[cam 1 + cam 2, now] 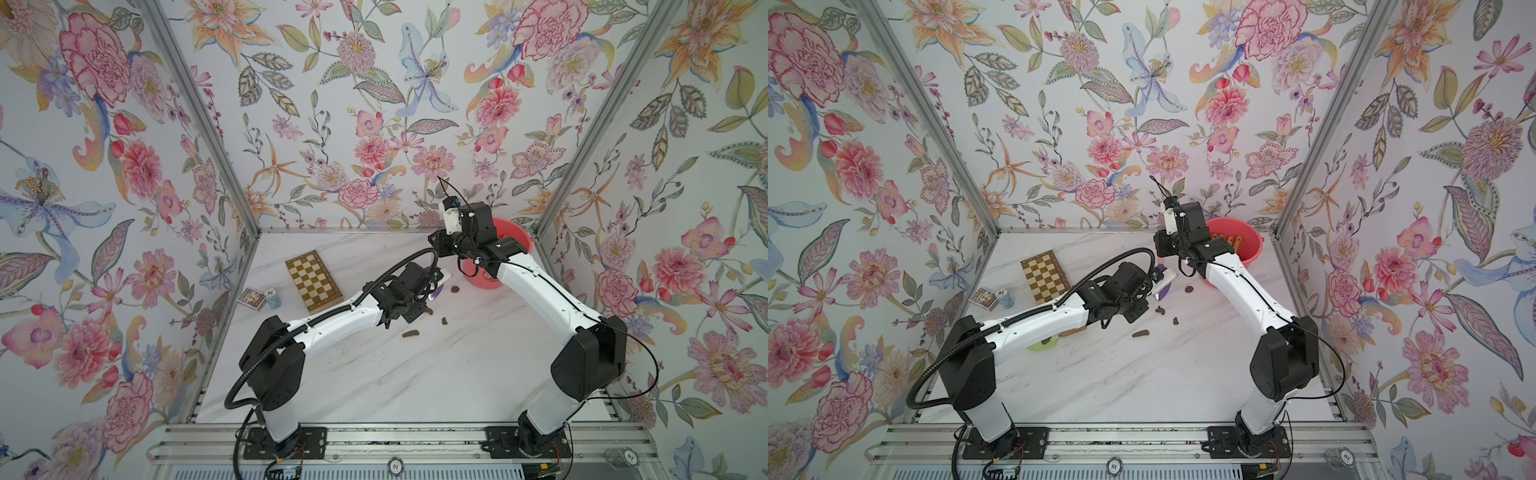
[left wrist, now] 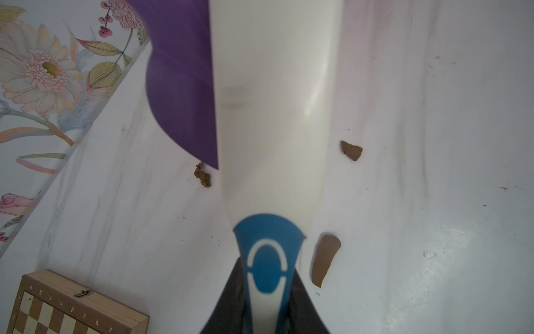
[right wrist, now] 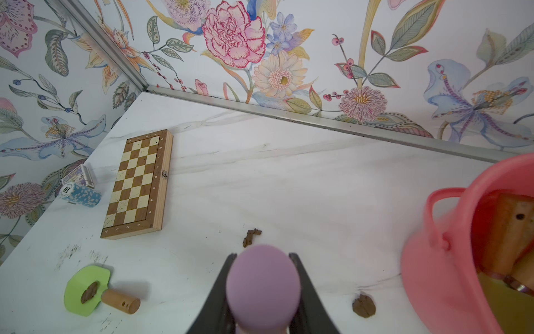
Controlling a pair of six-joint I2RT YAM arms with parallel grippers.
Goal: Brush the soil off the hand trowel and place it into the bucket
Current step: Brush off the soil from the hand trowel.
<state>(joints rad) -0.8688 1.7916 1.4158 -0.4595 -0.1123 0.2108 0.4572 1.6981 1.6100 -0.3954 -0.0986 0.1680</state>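
Both jaws were clenched: the left gripper (image 2: 267, 300) on a white brush (image 2: 274, 115), the right gripper (image 3: 263, 260) on the lilac handle (image 3: 263, 286) of the purple trowel (image 2: 182, 86), which hung over the tabletop (image 3: 260, 179) near the bucket (image 3: 433, 274). Short downward strokes looked best for shedding soil (image 2: 351, 150) clear of it.

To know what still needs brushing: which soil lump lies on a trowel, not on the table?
The lump on the green trowel blade; the other lumps lie on the bare table.
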